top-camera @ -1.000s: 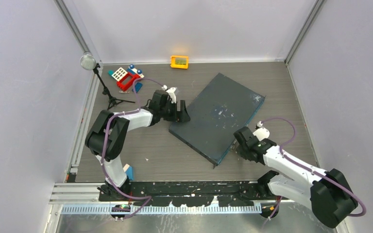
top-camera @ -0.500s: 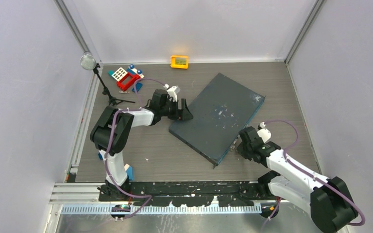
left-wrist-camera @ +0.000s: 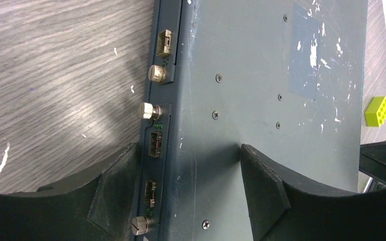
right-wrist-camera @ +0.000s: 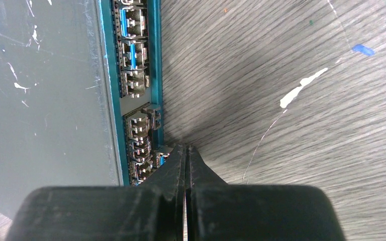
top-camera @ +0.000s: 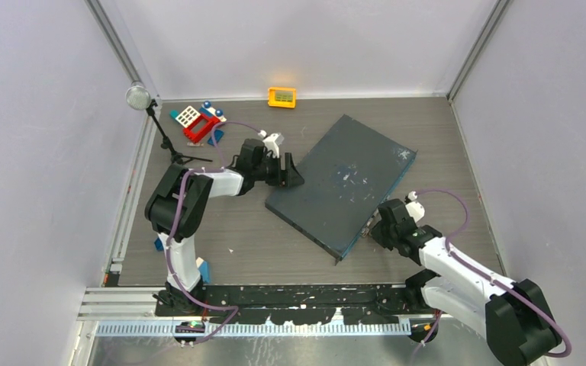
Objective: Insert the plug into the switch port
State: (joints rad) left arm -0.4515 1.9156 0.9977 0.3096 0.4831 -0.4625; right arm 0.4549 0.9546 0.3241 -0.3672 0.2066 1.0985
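Since a second ago the left arm's elbow has swung inward and the left tool has crept slightly farther up the box's edge. The right tool has eased closer to the teal face, and the box itself has stayed put.

Nearest, a black mounting rail carries both arm bases, with a small blue block beside the left one. The worktop is grey-brown woodgrain, marked by white scuffs and a blue fleck.

The right tool is closed, its fingers pressed together. Its tip is just beside the switch port row on the thin teal front face. Whether the fingers pinch anything cannot be told.

The dark-grey box lies flat and askew, its lid flecked white. At its left edge the left tool stands open. One finger is over the rear face with its thumbscrews, the other over the lid, and contact cannot be told.

A lime-green brick lies beyond. Farther back are red, white and blue toy bricks, a tripod stand and an orange-yellow box by the back wall. Pale lilac-grey walls with metal corner posts enclose everything.
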